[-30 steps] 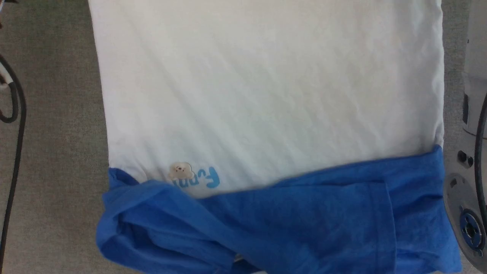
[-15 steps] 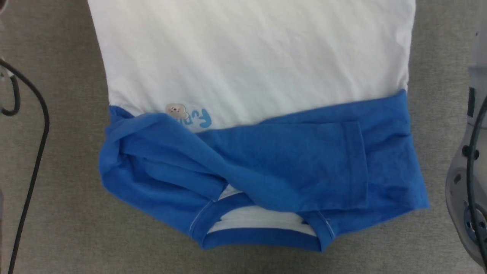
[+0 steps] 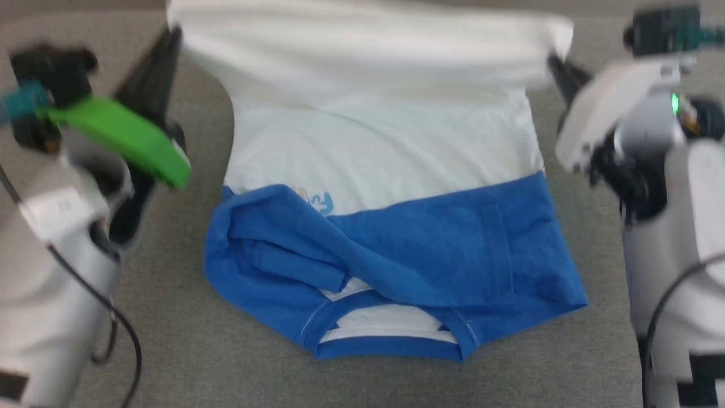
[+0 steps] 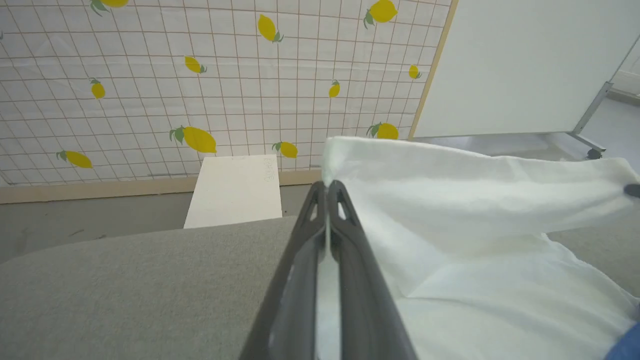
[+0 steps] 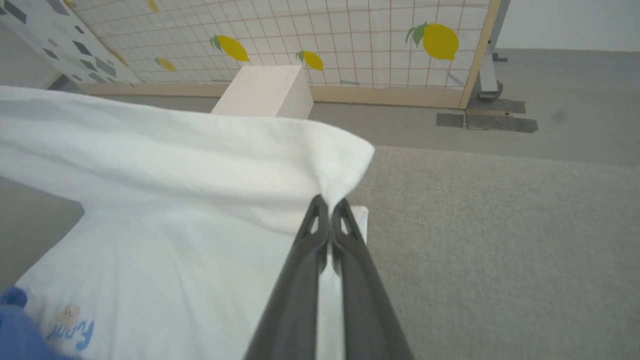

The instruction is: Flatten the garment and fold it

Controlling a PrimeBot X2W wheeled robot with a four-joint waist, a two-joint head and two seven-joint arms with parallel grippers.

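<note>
You are working with one T-shirt (image 3: 385, 153). It is lying on the grey worktop (image 3: 170, 351) in the middle of the head view, with its blue collar (image 3: 391, 345) at 6 o'clock and its white hem at 12 o'clock. Its two blue sleeves (image 3: 408, 255) are lying folded inward and overlapping across the chest. You cannot tell which one is on top.

Two grippers are holding it, one at each hem corner:
- The left gripper (image 3: 173, 35) is at 10 o'clock. Its jaws are pinched tight on the white corner, which the left wrist view (image 4: 328, 186) shows plainly.
- The right gripper (image 3: 554, 61) is at 2 o'clock. Its jaws are pressed together on the other corner (image 5: 330, 201).

Between them the hem is hanging raised off the worktop, stretched into one white band above the rest of the body.

One small bear print with blue lettering (image 5: 75, 327) is sitting near the chest at 8 o'clock. In the head view the sleeve coming from 9 o'clock is covering part of it.

Black cables (image 3: 113, 340) are looping beside both arms, clear of the cloth.

Beyond the worktop's far edge:
- One white block (image 4: 235, 190) is standing on the floor.
- Behind it is one lemon-patterned grid wall (image 4: 150, 75).
- At 1 o'clock is one white panel (image 4: 525, 65) on a wheeled stand.
</note>
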